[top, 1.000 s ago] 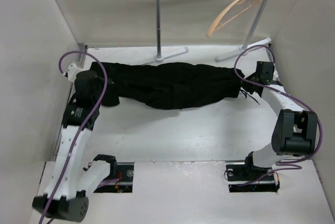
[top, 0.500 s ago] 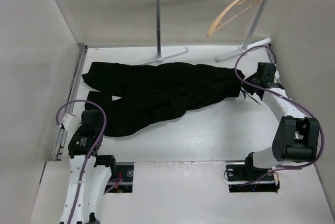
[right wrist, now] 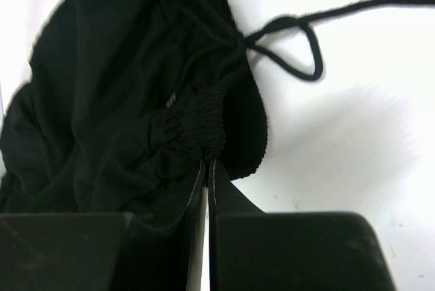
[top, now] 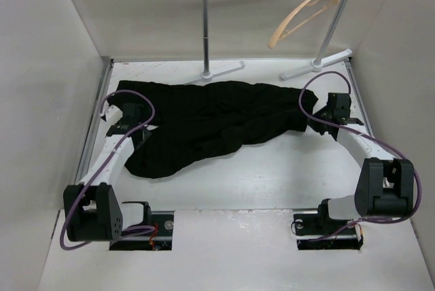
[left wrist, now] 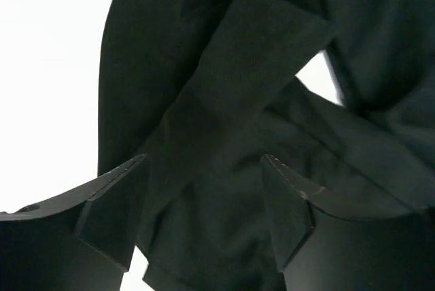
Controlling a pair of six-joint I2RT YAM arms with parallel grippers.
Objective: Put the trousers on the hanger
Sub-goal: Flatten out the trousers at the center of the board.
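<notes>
Black trousers (top: 211,117) lie spread across the table, waistband to the right, legs to the left. The tan hanger (top: 302,15) hangs by its hook on the white rail at the back right. My right gripper (top: 318,122) is shut on the elastic waistband (right wrist: 197,117); the drawstring (right wrist: 299,49) lies loose on the table. My left gripper (top: 139,128) is open, its jaws either side of the trouser legs (left wrist: 224,100) at the left end.
The white rail stand (top: 205,26) has feet (top: 221,70) on the table's back edge behind the trousers. White walls enclose left, right and back. The arm bases sit at the near edge.
My left arm came down to the trousers' leg end. The legs shifted toward the front. The right gripper kept its hold and moved slightly nearer.
</notes>
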